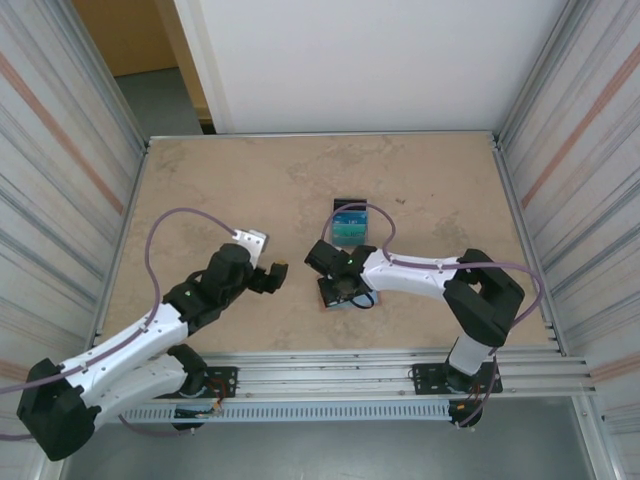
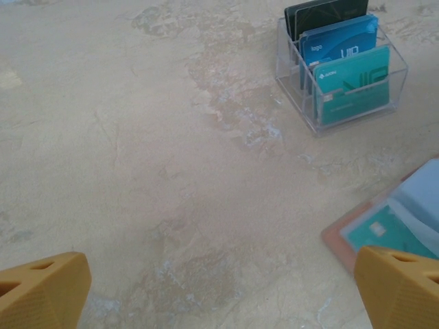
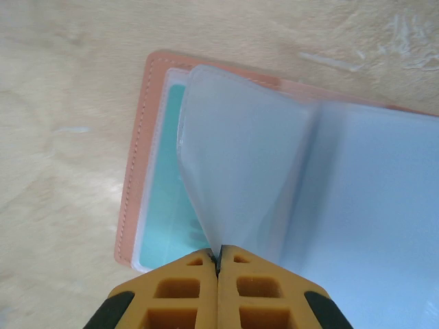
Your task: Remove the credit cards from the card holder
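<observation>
The card holder (image 1: 330,297) is found lying open on the table (image 1: 200,180), directly beneath the right gripper (image 3: 218,264), whose jaws are closed tight on the edge of a lifted light-blue inner sleeve (image 3: 240,157). A teal credit card (image 3: 163,212) is exposed in the pocket underneath, just left of the fingertips, its long axis running away from them along the stitched edge. The left gripper (image 2: 219,295) is held fully open and empty near the holder; the right arm is judged nearer.
</observation>
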Available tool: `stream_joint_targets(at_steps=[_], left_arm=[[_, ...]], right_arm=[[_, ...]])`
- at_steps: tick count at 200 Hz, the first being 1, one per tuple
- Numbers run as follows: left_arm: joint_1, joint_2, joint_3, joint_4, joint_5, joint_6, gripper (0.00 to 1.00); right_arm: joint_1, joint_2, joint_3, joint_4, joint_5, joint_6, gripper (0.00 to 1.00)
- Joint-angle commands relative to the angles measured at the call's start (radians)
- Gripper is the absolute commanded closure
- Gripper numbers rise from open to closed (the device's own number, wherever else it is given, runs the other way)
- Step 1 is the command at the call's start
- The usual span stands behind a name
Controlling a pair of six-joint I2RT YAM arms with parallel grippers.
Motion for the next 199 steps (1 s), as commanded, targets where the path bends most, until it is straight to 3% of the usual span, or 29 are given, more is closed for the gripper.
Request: stream_joint_targets(at_steps=[1,33,109,199], left_arm=[[-0.054,0.032,0.046,-0.035,-0.110,-0.109,0.01],[-0.135,0.170,0.071,-0.067,-0.173,-0.297,0.01],[-0.256,0.485,0.114,-0.030,-0.174,-0.545,0.01],[-0.272,0.649,0.162,-0.029,-0.176,-0.554,0.01]], right_arm=[[0.002,-0.079,-0.034,0.032,-0.060,-0.011,0.93],[-0.031,-0.110,-0.082,0.073,-0.096,-0.008,0.92],[-0.062,-0.103,-0.131,0.146,-0.141,0.012,0.91],[-0.086,-0.120,-0.155,0.161,-0.152,0.027,0.87]])
